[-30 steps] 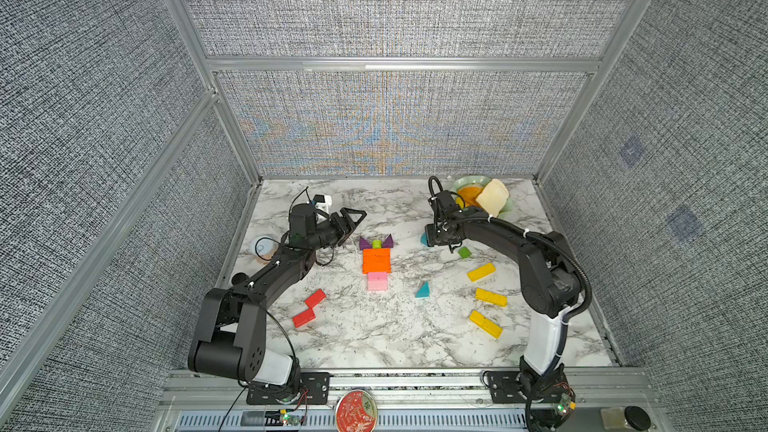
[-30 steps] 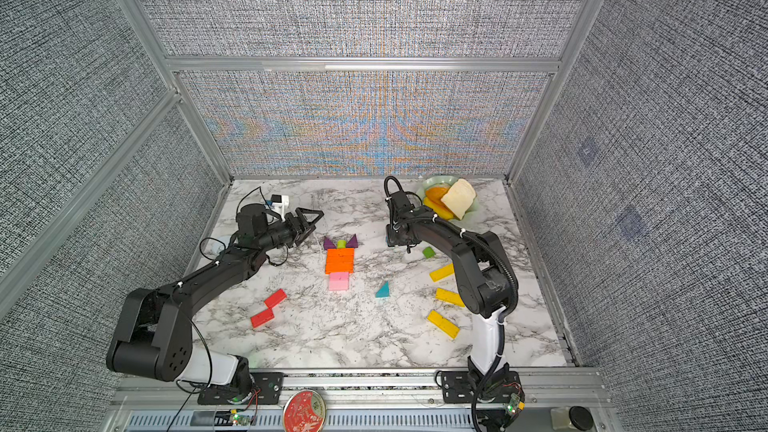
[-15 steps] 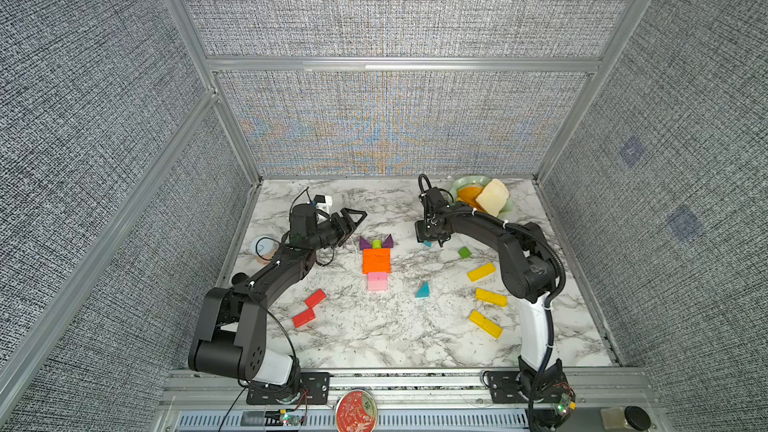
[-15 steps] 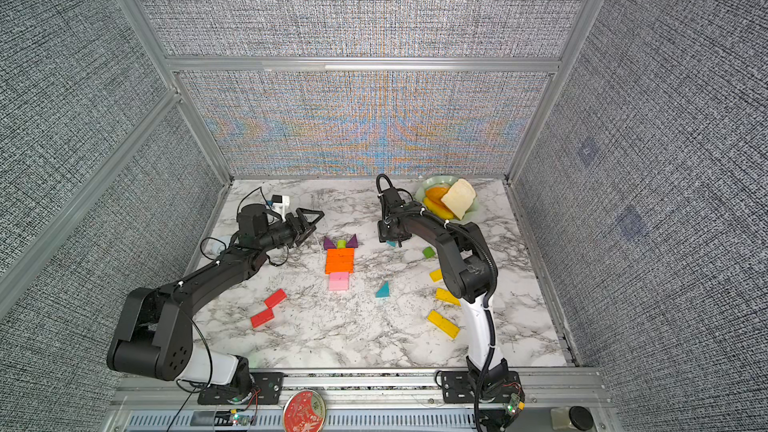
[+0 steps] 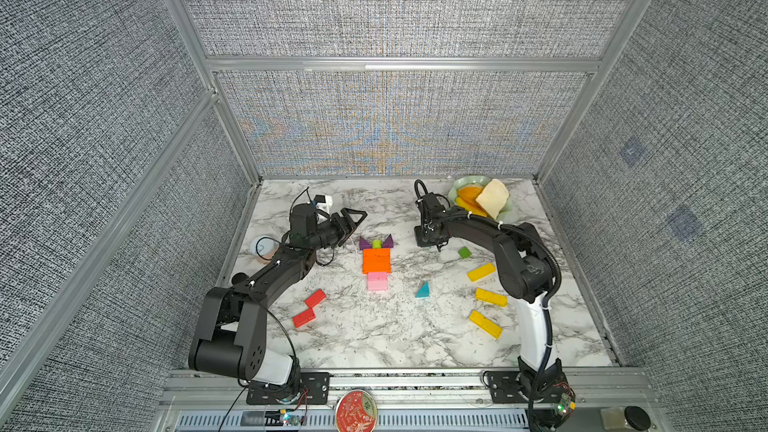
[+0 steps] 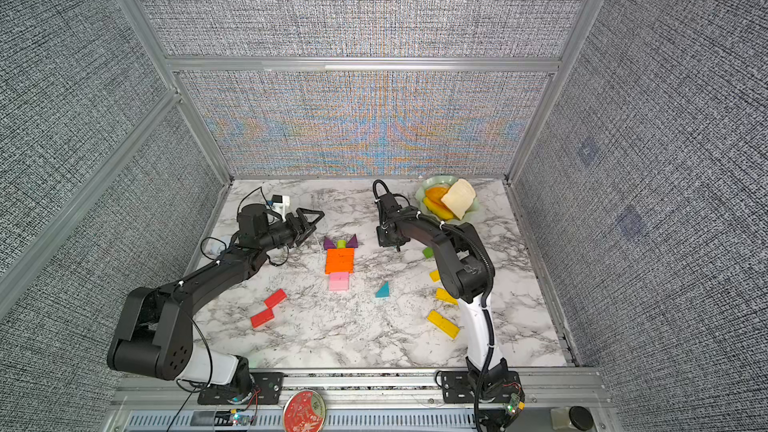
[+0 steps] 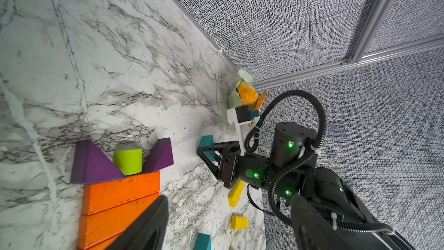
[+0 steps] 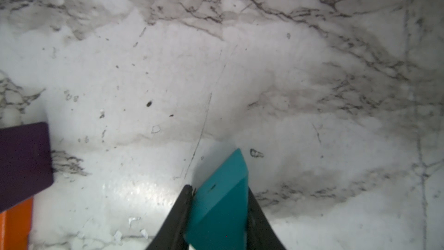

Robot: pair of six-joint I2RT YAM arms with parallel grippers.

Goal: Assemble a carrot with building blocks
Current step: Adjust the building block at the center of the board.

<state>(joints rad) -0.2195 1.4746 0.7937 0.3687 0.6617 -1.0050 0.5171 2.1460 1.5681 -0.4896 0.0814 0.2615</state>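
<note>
The building blocks partly form a figure at mid-table: stacked orange bars (image 5: 376, 260), pink bars (image 5: 377, 280) below them, two purple triangles (image 5: 365, 243) and a lime-green stub (image 7: 127, 158) on top. My right gripper (image 8: 218, 192) is closing on a teal triangle (image 8: 222, 188) that rests low on the marble, right of the figure; in both top views the gripper (image 5: 430, 238) hides it. My left gripper (image 5: 353, 218) hovers open and empty, left of the figure. Loose on the table lie another teal triangle (image 5: 423, 290), a lime stub (image 5: 464, 252), yellow bars (image 5: 491, 297) and red bars (image 5: 309, 307).
A pale green plate (image 5: 459, 182) with orange toy slices and a bread slice (image 5: 492, 197) stands at the back right corner, close behind the right arm. A small round cup-like object (image 5: 262, 247) sits by the left wall. Grey walls enclose three sides.
The right gripper moved a little left and down onto the teal triangle, and its jaws are closing on it. The left arm stayed still.
</note>
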